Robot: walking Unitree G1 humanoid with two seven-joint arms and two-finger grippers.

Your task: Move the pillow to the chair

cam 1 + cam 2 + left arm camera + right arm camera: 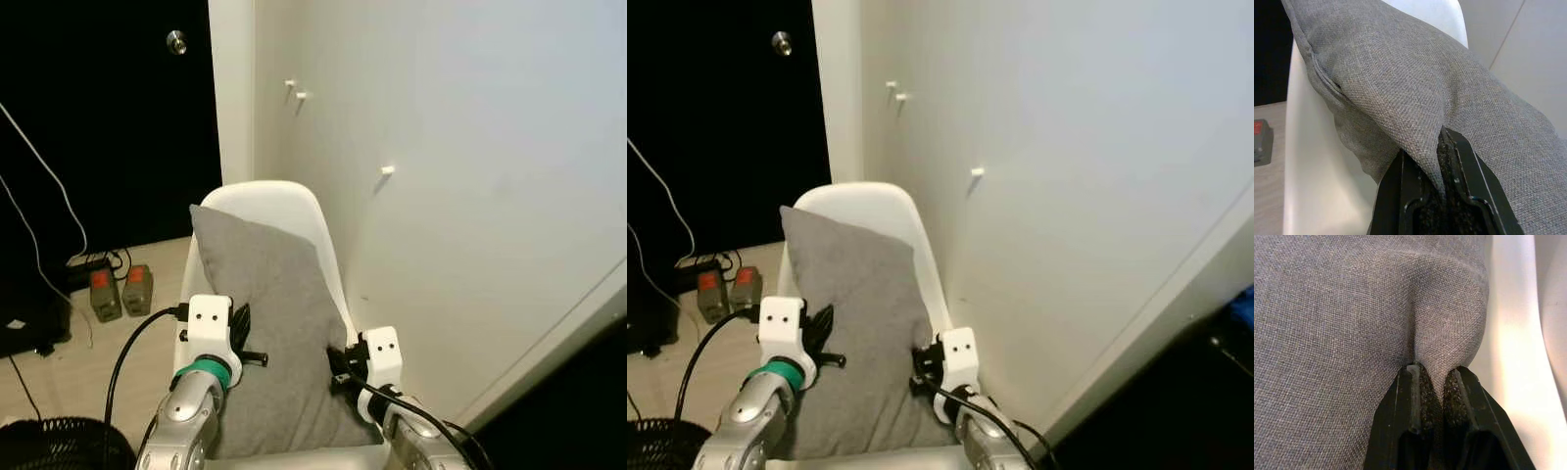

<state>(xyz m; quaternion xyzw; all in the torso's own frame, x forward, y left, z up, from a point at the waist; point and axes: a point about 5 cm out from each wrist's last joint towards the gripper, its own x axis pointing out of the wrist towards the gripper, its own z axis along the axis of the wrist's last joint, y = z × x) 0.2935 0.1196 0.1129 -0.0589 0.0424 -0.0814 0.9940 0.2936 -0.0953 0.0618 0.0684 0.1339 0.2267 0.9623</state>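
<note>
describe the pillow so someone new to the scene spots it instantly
Find the white wall beside the dark doorway; a white shell chair stands against it. The pillow leans upright in that chair, pinched at its sides by the left gripper and right gripper. It is the only grey woven-fabric thing among smooth white surfaces.

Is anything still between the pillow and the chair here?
Nothing visible. The grey pillow already leans on the white chair back, with the left end effector and right end effector each pinching a fold of its fabric.
</note>
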